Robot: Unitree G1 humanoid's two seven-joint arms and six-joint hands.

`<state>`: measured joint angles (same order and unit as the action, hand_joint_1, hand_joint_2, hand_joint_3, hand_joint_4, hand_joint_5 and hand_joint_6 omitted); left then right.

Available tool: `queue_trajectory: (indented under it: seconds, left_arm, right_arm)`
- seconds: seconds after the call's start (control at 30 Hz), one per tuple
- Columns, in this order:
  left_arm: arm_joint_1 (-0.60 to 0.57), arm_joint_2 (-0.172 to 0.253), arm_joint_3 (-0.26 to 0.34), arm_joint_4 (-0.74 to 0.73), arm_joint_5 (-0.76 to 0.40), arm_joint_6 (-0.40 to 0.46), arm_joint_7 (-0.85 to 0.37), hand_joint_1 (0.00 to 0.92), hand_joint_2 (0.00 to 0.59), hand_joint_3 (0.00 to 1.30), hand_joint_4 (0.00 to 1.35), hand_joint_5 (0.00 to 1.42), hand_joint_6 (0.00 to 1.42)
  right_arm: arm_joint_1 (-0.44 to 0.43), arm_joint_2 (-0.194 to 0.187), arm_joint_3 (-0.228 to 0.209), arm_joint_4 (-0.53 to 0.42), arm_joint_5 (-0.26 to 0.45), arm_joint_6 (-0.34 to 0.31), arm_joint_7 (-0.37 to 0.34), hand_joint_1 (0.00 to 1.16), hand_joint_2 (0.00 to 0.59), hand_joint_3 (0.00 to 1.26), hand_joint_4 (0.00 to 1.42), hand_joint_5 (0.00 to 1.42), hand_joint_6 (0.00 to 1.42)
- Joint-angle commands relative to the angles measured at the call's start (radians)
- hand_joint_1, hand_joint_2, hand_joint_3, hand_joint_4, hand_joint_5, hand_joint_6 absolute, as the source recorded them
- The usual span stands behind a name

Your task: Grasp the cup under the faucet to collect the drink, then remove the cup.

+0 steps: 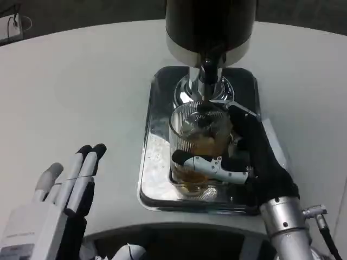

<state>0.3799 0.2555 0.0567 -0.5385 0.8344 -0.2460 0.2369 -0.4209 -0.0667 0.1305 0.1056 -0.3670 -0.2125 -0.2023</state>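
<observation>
A clear ribbed glass cup (197, 142) with amber drink in its lower part stands on the shiny metal tray (154, 162), right under the faucet (208, 69) of the black dispenser (210, 24). My right hand (244, 157) grips the cup from the right, with a white finger crossing its front and the black palm against its side. My left hand (68, 189) rests over the table at the lower left, its fingers straight and side by side, holding nothing.
The white table (81, 92) stretches wide to the left of the tray. A white device with a cable (11, 27) sits at the far left corner. The robot's dark body edge (162, 244) lies along the bottom.
</observation>
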Motion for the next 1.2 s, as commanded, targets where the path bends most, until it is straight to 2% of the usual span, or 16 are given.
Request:
queue_trajectory:
  seconds: [0.03, 0.4, 0.67, 0.9, 1.2]
  left_arm:
    - [0.001, -0.001, -0.011, 0.019, 0.005, 0.0, 0.002, 0.0, 0.162, 0.05, 0.0, 0.13, 0.02]
    - [-0.009, 0.0, -0.016, 0.043, -0.009, -0.011, 0.016, 0.0, 0.162, 0.05, 0.0, 0.13, 0.01]
    - [-0.006, -0.003, -0.013, 0.044, 0.001, -0.011, 0.032, 0.0, 0.154, 0.05, 0.0, 0.12, 0.0]
    - [0.005, -0.012, -0.014, 0.022, 0.046, 0.017, 0.039, 0.0, 0.144, 0.01, 0.0, 0.08, 0.0]
    - [0.042, -0.047, -0.054, -0.098, 0.241, 0.09, 0.005, 0.0, 0.119, 0.0, 0.0, 0.02, 0.0]
  right_arm:
    - [0.031, 0.007, 0.008, -0.089, 0.013, -0.013, 0.022, 1.16, 0.092, 0.83, 0.99, 1.21, 1.42]
    - [0.131, 0.002, 0.038, -0.18, 0.003, -0.011, 0.065, 1.16, 0.083, 0.83, 1.01, 1.21, 1.42]
    - [0.213, -0.006, 0.04, -0.286, 0.029, -0.015, 0.107, 1.16, 0.075, 0.84, 1.01, 1.21, 1.42]
    - [0.276, -0.019, 0.011, -0.409, 0.08, -0.004, 0.159, 1.16, 0.074, 0.84, 1.02, 1.19, 1.42]
    - [0.378, -0.089, -0.037, -0.572, 0.132, -0.028, 0.244, 1.16, 0.08, 0.84, 1.02, 1.19, 1.42]
